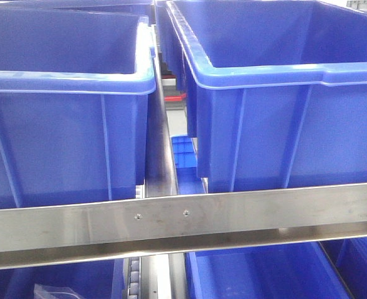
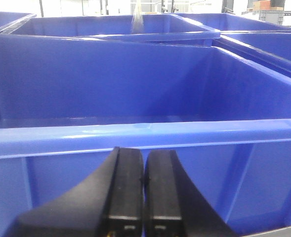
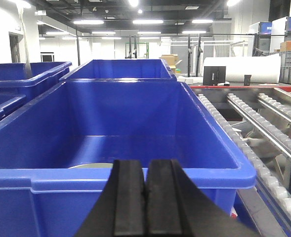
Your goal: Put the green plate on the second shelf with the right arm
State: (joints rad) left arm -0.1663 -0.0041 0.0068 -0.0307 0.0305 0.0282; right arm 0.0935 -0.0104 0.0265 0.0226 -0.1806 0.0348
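Right wrist view: green plate (image 3: 92, 165) in bin beyond closed right gripper (image 3: 146, 197).

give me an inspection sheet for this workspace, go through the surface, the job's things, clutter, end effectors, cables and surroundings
Surface: steel shelf rail carrying blue bins.
Job's things: a pale curved edge, possibly the green plate, shows low inside the bin ahead of the right arm; mostly hidden.
Clutter: clear plastic bag in a lower bin.
End effectors: left end effector shut, empty; right end effector shut, empty.
Cables: nothing seen.
Surroundings: roller conveyor, warehouse ceiling lights.
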